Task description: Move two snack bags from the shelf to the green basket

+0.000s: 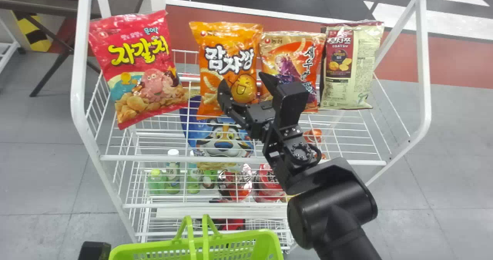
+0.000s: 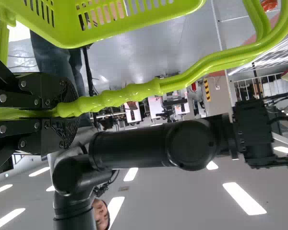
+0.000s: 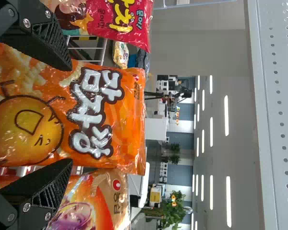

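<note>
First pick, seemingly: right tool wide about the orange bag on the shelf; next, square up and close. Left tool grips the basket handle.

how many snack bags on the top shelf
4, from the robot's left: red bag, orange bag, tan-and-orange bag, cream bag; more may hide behind them.
</note>
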